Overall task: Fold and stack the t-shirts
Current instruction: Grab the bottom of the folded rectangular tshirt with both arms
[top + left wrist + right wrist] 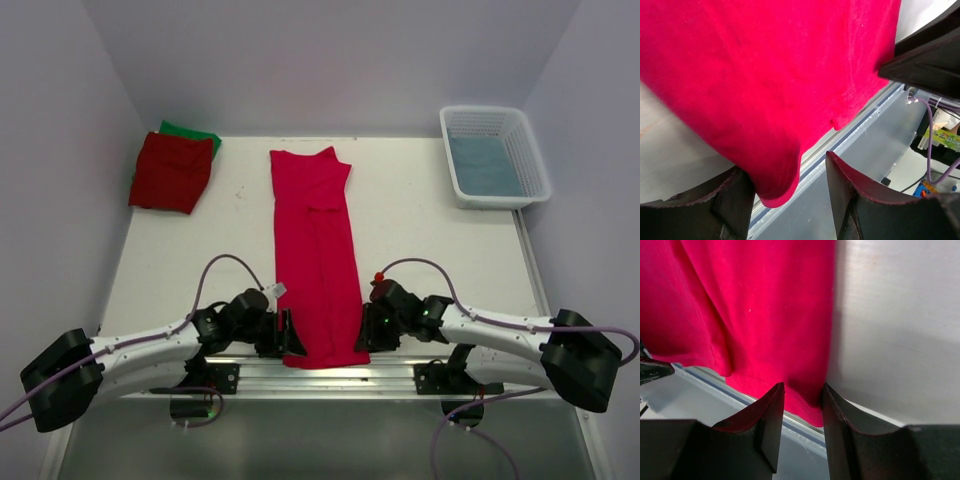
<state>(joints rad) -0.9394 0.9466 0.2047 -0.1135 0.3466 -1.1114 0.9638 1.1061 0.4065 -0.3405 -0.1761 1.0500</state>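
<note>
The bright crimson-pink t-shirt (316,250) lies folded lengthwise into a long strip down the middle of the table, its hem hanging over the near edge. My left gripper (288,335) is at the hem's left corner, jaws wide open, and the shirt corner (775,185) rests against one finger (732,200). My right gripper (362,330) is at the hem's right corner, jaws open but narrower, with the hem (805,400) between the fingertips (770,410). The darker red t-shirt (170,172) lies folded at the far left on top of the green t-shirt (192,133).
A white latticed basket (528,150) with a bluish cloth inside stands at the far right corner. The table's metal front rail (855,130) runs under the hem. White walls close in the table on three sides.
</note>
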